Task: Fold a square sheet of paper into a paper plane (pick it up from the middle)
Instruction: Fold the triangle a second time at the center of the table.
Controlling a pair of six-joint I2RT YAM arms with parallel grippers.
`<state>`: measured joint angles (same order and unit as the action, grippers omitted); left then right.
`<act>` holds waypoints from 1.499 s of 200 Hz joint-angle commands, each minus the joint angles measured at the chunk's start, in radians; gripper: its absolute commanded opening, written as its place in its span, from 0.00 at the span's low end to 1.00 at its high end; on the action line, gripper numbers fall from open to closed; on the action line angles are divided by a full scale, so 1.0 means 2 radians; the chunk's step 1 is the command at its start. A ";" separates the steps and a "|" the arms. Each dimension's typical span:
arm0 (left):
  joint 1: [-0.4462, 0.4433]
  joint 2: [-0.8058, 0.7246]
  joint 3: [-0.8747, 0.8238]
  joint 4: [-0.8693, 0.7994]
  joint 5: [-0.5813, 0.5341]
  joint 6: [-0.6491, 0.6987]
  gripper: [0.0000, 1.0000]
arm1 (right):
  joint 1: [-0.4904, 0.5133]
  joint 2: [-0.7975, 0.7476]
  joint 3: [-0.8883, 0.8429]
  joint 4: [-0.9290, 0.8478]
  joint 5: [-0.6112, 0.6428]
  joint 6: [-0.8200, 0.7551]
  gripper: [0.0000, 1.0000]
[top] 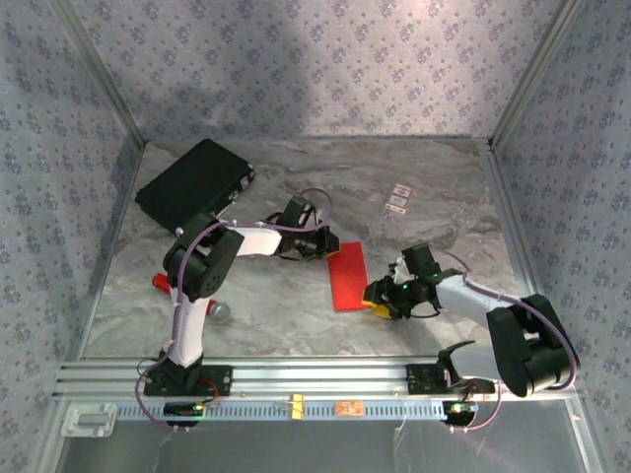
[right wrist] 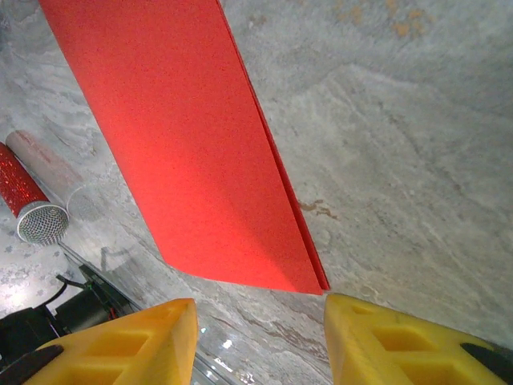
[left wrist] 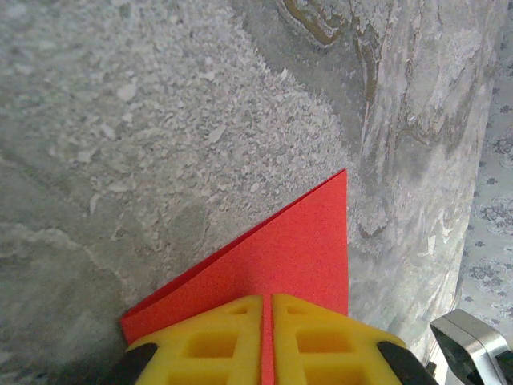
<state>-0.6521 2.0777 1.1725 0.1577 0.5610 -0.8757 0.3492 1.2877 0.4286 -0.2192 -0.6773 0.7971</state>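
The square sheet of paper (top: 347, 276) is bright red and folded into a narrow two-layer rectangle near the table's middle. My left gripper (top: 328, 248) is shut on its far end; in the left wrist view the yellow fingers (left wrist: 210, 341) pinch the red paper (left wrist: 300, 241), which runs on past the gripper (left wrist: 267, 337) to a corner. My right gripper (top: 379, 298) stands open just off the sheet's near right corner. The right wrist view has the paper (right wrist: 184, 136) ahead of the gripper (right wrist: 260, 305), clear of both fingers, its doubled edge on the right.
A black case (top: 194, 182) lies at the back left. A small red cylinder (right wrist: 24, 196) with a grey end lies left of the sheet, near the left arm (top: 161, 281). Two small cards (top: 398, 198) sit at the back right. Patterned walls close in three sides.
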 commanded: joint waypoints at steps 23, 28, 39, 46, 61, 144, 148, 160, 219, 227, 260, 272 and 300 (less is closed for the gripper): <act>0.000 0.015 -0.017 -0.052 -0.016 0.004 0.12 | 0.006 0.010 -0.006 0.016 0.005 0.028 0.46; 0.000 0.015 -0.017 -0.052 -0.016 0.004 0.12 | 0.008 0.010 -0.006 0.022 0.004 0.031 0.46; 0.000 0.015 -0.018 -0.051 -0.017 0.003 0.12 | 0.009 0.010 -0.005 0.031 0.005 0.038 0.46; 0.000 0.015 -0.017 -0.051 -0.016 0.003 0.12 | 0.010 0.011 -0.004 0.034 0.006 0.041 0.46; 0.000 0.016 -0.017 -0.050 -0.015 0.002 0.12 | 0.010 0.015 0.003 0.040 0.005 0.044 0.46; 0.000 0.014 -0.019 -0.049 -0.013 0.002 0.12 | 0.017 0.008 0.024 0.019 0.011 0.037 0.46; 0.000 0.014 -0.019 -0.049 -0.013 0.002 0.12 | 0.017 0.005 0.024 0.013 0.014 0.035 0.46; 0.000 0.014 -0.019 -0.049 -0.013 0.001 0.12 | 0.018 -0.001 0.022 0.003 0.020 0.030 0.46; -0.001 0.013 -0.016 -0.050 -0.012 0.002 0.12 | 0.022 -0.005 0.034 -0.020 0.028 0.015 0.46; -0.001 0.013 -0.016 -0.050 -0.012 0.002 0.12 | 0.022 -0.005 0.039 -0.027 0.031 0.010 0.46; 0.000 0.013 -0.017 -0.050 -0.012 0.001 0.12 | 0.022 -0.007 0.052 -0.053 0.041 -0.004 0.45; 0.000 0.013 -0.018 -0.050 -0.012 0.001 0.12 | 0.022 -0.007 0.053 -0.056 0.041 -0.005 0.45; 0.000 0.014 -0.017 -0.049 -0.012 0.001 0.12 | 0.024 -0.007 0.059 -0.065 0.039 -0.011 0.45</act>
<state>-0.6521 2.0773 1.1725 0.1581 0.5617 -0.8764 0.3882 1.2881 0.5140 -0.2867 -0.6117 0.8070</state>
